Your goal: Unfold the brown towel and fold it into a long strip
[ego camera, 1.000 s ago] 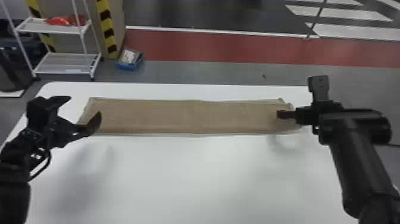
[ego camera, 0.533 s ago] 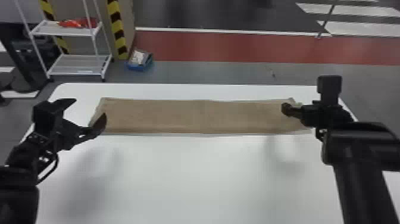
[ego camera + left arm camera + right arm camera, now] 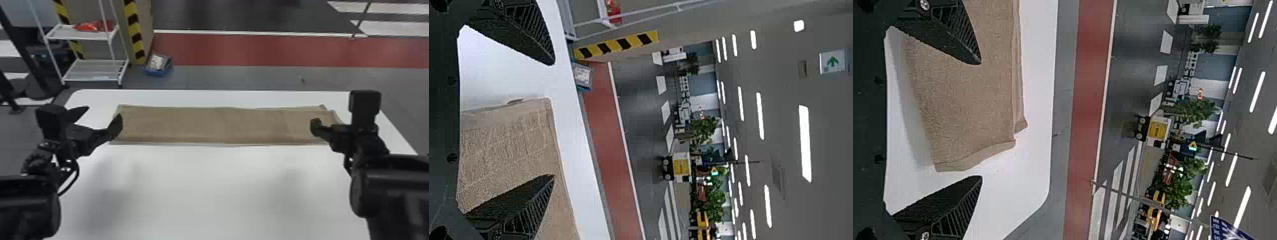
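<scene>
Head view: brown towel [image 3: 204, 126], long strip on white table [image 3: 207, 191].

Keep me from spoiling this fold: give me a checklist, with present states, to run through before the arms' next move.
1. Towel shaped as a long strip: ok, it runs lengthwise across the table.
2. Whole strip supported: ok, both ends lie on the tabletop.
3. Layers even at the right end: not ok, the far corner is stepped, with one layer running out past another.
4. Left hand open and empty: ok, fingers spread with nothing between them.
5. Right hand open and empty: ok, fingers apart, not pinching the cloth.
6. Both hands clear of the cloth: cannot tell, each overlaps it in view and the gap is hard to judge.
</scene>
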`<action>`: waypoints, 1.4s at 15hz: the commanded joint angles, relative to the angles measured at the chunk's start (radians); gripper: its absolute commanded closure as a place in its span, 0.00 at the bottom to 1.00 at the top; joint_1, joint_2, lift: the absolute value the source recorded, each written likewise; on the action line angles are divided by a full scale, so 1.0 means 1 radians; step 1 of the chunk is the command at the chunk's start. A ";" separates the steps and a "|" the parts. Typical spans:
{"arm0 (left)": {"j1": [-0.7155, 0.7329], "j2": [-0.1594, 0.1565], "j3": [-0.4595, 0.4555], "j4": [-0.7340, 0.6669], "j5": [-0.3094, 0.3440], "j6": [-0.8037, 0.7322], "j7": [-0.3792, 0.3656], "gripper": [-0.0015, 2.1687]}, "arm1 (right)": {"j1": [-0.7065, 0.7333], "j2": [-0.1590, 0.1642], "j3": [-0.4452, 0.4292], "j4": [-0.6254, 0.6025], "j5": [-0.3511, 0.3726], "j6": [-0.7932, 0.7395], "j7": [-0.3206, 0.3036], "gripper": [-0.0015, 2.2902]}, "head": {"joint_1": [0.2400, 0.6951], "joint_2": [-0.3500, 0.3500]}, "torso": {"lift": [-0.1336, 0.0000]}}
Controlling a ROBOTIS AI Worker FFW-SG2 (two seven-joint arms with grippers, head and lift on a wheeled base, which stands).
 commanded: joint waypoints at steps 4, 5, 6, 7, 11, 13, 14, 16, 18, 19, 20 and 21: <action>0.117 -0.052 0.042 -0.170 0.191 0.039 0.083 0.03 | 0.310 0.001 0.034 -0.238 -0.093 -0.234 -0.061 0.02 | 1.00 0.48 | 0.08; 0.133 -0.052 0.042 -0.184 0.201 0.039 0.083 0.03 | 0.343 0.001 0.034 -0.240 -0.093 -0.323 -0.056 0.02 | 1.00 0.49 | 0.08; 0.156 -0.055 0.043 -0.198 0.201 0.039 0.083 0.03 | 0.384 0.001 0.033 -0.238 -0.110 -0.455 -0.053 0.02 | 1.00 0.51 | 0.08; 0.176 -0.056 0.042 -0.205 0.207 0.039 0.082 0.03 | 0.427 0.001 0.030 -0.238 -0.147 -0.571 -0.051 0.02 | 1.00 0.51 | 0.08; 0.262 -0.059 0.042 -0.227 0.237 -0.044 0.075 0.04 | 0.520 0.001 0.031 -0.217 -0.170 -0.758 -0.071 0.02 | 1.00 0.53 | 0.08; 0.307 -0.066 0.055 -0.265 0.234 -0.044 0.094 0.04 | 0.551 0.001 0.033 -0.217 -0.174 -0.783 -0.093 0.02 | 1.00 0.53 | 0.08; 0.334 -0.070 0.069 -0.293 0.231 -0.047 0.094 0.04 | 0.556 0.001 0.036 -0.217 -0.182 -0.783 -0.097 0.02 | 1.00 0.53 | 0.08; 0.383 -0.073 0.100 -0.334 0.230 -0.059 0.094 0.04 | 0.557 0.001 0.037 -0.214 -0.202 -0.783 -0.097 0.03 | 1.00 0.55 | 0.08; 0.413 -0.075 0.124 -0.359 0.230 -0.059 0.105 0.04 | 0.560 0.001 0.049 -0.215 -0.202 -0.783 -0.096 0.03 | 1.00 0.57 | 0.08; 0.420 -0.075 0.129 -0.366 0.230 -0.059 0.106 0.04 | 0.562 0.001 0.057 -0.215 -0.200 -0.783 -0.096 0.03 | 1.00 0.58 | 0.08; 0.429 -0.075 0.132 -0.375 0.228 -0.059 0.108 0.04 | 0.562 0.001 0.062 -0.214 -0.199 -0.768 -0.096 0.03 | 1.00 0.61 | 0.08; 0.439 -0.075 0.138 -0.388 0.225 -0.059 0.106 0.04 | 0.562 0.001 0.069 -0.214 -0.200 -0.746 -0.096 0.03 | 1.00 0.62 | 0.08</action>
